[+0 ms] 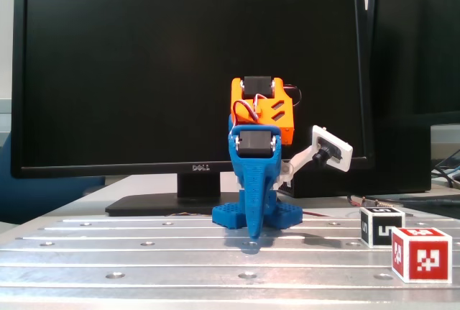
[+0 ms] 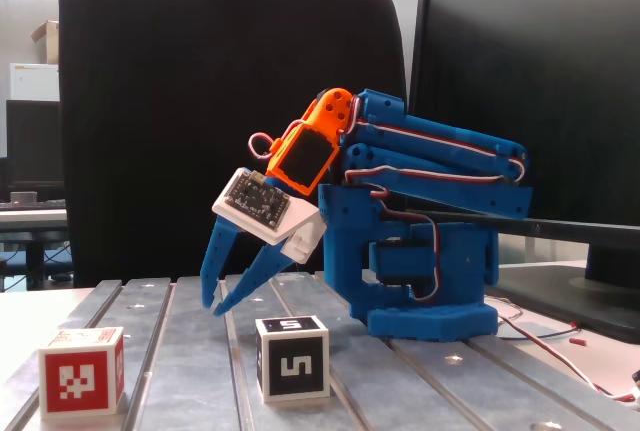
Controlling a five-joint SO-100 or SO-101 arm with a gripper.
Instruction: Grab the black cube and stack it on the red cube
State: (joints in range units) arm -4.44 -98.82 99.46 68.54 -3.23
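The black cube (image 1: 382,226) (image 2: 292,357), with a white "5" marker, sits on the metal table. The red cube (image 1: 421,254) (image 2: 83,369), with a white patch and red pattern, stands nearer the table's front, apart from the black one. My blue gripper (image 1: 253,235) (image 2: 215,307) points down at the table, its fingertips together with nothing between them. In a fixed view (image 2: 215,307) it hangs just above the surface, behind and between the two cubes, touching neither. In the other fixed view both cubes lie well to the right of it.
The arm's blue base (image 2: 430,316) is bolted to the slotted aluminium table (image 1: 144,260). A Dell monitor (image 1: 194,73) stands right behind the arm. A black chair back (image 2: 200,101) and loose wires (image 2: 570,346) are nearby.
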